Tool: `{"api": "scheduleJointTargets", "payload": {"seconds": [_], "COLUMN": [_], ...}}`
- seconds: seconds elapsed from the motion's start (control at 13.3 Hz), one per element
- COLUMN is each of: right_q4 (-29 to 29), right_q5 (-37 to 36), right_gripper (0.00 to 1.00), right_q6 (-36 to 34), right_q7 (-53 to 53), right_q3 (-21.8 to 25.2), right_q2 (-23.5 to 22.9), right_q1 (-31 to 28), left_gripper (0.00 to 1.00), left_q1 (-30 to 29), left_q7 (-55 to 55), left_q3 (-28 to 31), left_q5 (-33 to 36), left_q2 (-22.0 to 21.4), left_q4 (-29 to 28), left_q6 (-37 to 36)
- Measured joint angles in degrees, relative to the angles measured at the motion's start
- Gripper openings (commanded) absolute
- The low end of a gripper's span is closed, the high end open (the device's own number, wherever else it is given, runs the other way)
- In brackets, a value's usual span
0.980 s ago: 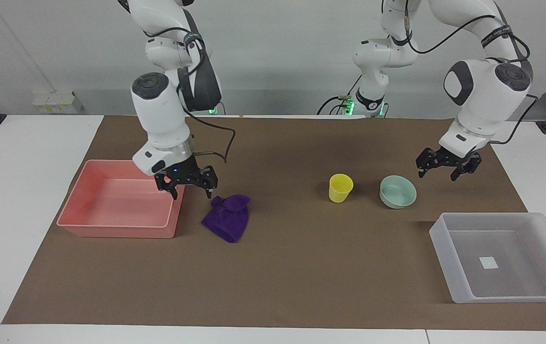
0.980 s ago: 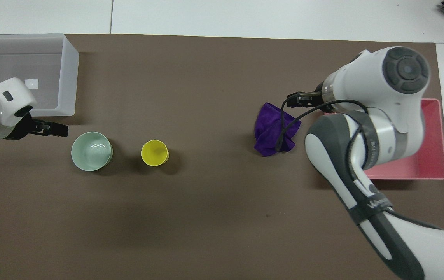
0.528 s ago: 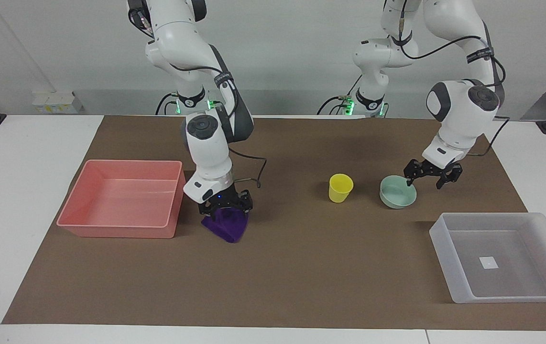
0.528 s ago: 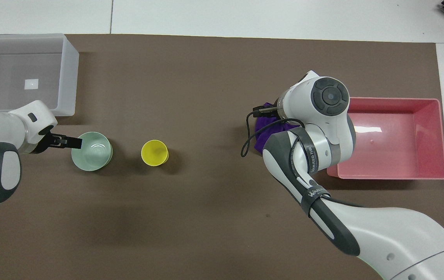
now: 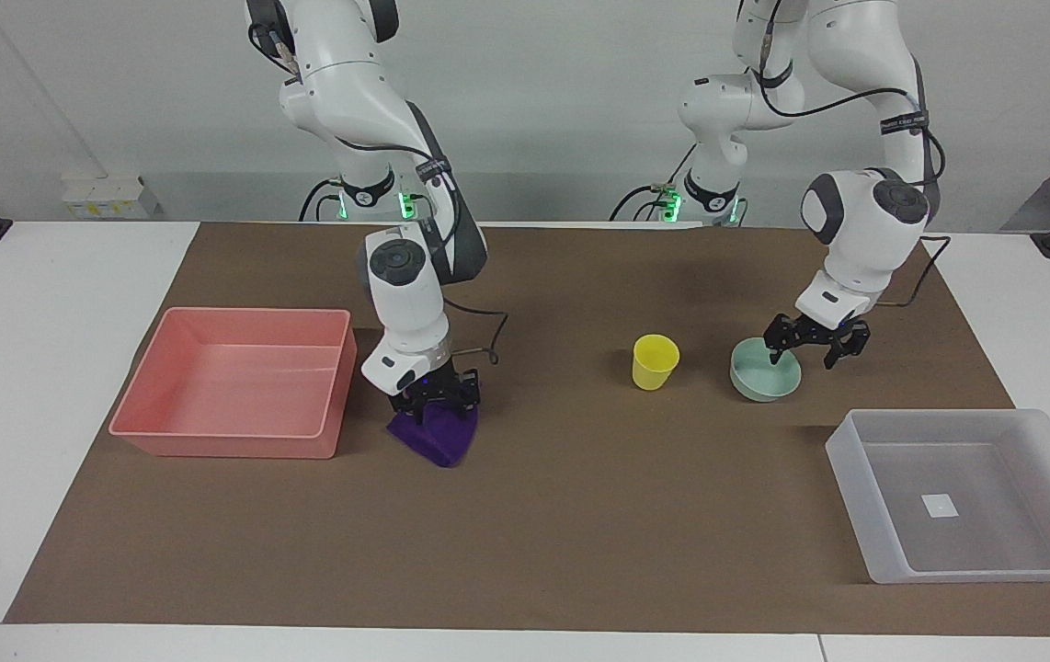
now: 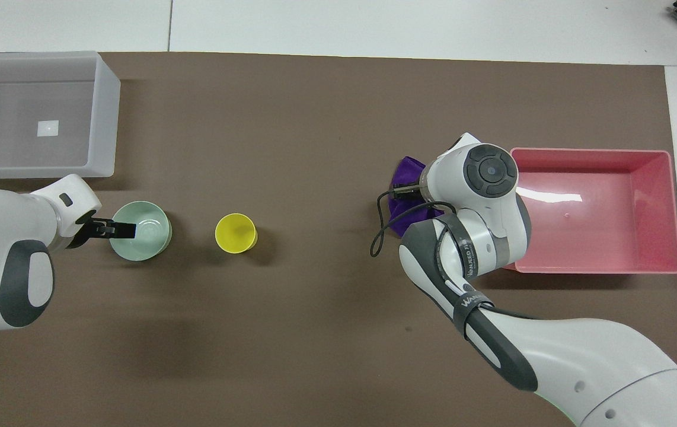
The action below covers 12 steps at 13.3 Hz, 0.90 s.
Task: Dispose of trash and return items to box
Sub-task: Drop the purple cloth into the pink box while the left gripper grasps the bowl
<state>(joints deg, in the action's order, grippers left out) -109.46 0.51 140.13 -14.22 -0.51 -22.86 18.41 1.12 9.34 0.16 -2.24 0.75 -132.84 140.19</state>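
On the bench (image 5: 65, 386), the clear box (image 5: 975, 561) sits empty at the left arm's end and the pink tray (image 5: 157, 428) at the right arm's. The right tool (image 5: 438, 397) has sunk lower than half a second ago, its fingers now narrowed onto the purple cloth (image 5: 438, 441) beside the tray. The left tool (image 5: 805, 338) has dropped too, spread across the green bowl's (image 5: 759, 382) rim. The yellow cup (image 5: 654, 361) stands untouched beside the bowl
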Motion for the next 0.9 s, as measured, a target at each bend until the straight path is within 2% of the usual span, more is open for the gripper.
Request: {"api": "scheduleJointTargets", "payload": {"seconds": [0.23, 0.3, 0.38, 0.45, 0.6, 0.68, 0.83, 0.9], "right_q4": [-0.63, -0.63, -0.57, -0.34, 0.40, 0.93, 1.87, 2.24], "right_q5": [0.00, 0.00, 0.00, 0.00, 0.08, 0.08, 0.08, 0.08], "right_gripper": [0.00, 0.00, 0.00, 0.00, 0.00, 0.00, 0.00, 0.00], "right_q6": [0.05, -0.20, -0.75, -1.68, -4.09, -6.00, -10.85, -13.45], "right_q7": [-0.01, -0.01, -0.02, -0.05, -0.53, -0.98, -1.02, -1.02], "right_q3": [0.21, 0.34, 0.42, 0.48, 0.58, 0.75, 0.90, 0.92], "right_q2": [0.06, 0.18, 0.44, 0.96, 3.27, 5.25, 9.56, 11.91], "right_q1": [-0.05, -0.13, -0.27, -0.41, -0.75, -1.19, -2.80, -3.84], "left_gripper": [1.00, 0.93, 0.71, 0.44, 0.17, 0.07, 0.00, 0.00], "left_q1": [-0.01, -0.01, -0.01, -0.01, -0.01, -0.01, 0.01, 0.02], "left_q7": [-1.74, -2.11, -2.41, -2.76, -3.65, -3.81, -3.92, -3.94], "left_q3": [0.00, 0.00, -0.01, -0.02, -0.02, -0.02, -0.06, -0.09], "left_q5": [-1.08, -1.60, -1.89, -2.03, -2.16, -2.17, -2.18, -2.18], "left_q2": [-0.02, -0.02, -0.02, -0.02, -0.02, -0.02, -0.02, -0.02], "left_q4": [-0.57, -0.64, -0.77, -0.96, -1.37, -1.50, -1.59, -1.60], "left_q6": [0.84, 0.85, 0.85, 0.86, 0.89, 0.92, 0.98, 1.00]}}
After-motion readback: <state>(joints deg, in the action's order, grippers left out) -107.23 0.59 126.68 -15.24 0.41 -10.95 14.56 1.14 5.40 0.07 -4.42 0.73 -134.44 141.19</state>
